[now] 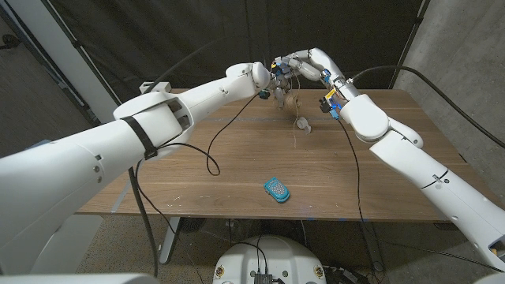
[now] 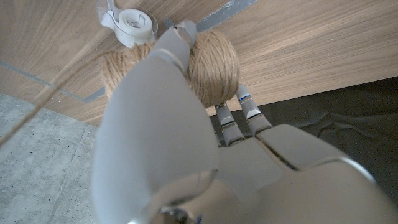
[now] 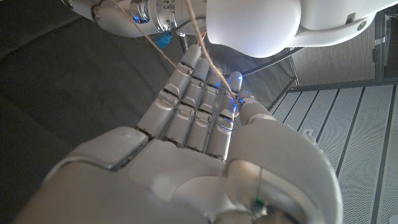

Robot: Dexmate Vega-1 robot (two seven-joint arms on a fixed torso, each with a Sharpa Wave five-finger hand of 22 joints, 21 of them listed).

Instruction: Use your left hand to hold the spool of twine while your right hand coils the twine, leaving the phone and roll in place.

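Nearest the head camera, a blue phone (image 1: pixel 276 189) is lying on the wooden table (image 1: pixel 237 170) toward the near edge, well apart from everything else. A black cable (image 1: pixel 211 150) is trailing from the left arm across the tabletop.

At the far side of the table, both arms are converging. The left hand (image 1: pixel 278 87) is gripping the spool of twine (image 1: pixel 290 101), and the left wrist view is showing its fingers (image 2: pixel 165 68) wrapping over the tan ball (image 2: pixel 211 65), with other fingers reaching under it. Whether the spool is touching the table or being held just above it cannot be told. Just beside the spool, a roll of clear tape in a white dispenser (image 2: pixel 134 23) is sitting on the table; in the head view it is appearing as a small pale object (image 1: pixel 303 124) on the near side of the spool.

The right hand (image 1: pixel 304 65) is hovering above the left hand. In the right wrist view its fingers (image 3: pixel 199 93) are lying straight and pressed side by side, and a strand of twine (image 3: pixel 202 46) is running across them near the fingertips. Whether the thumb is pinching the strand cannot be told. A loose strand (image 2: pixel 43 102) is also leading away from the spool.
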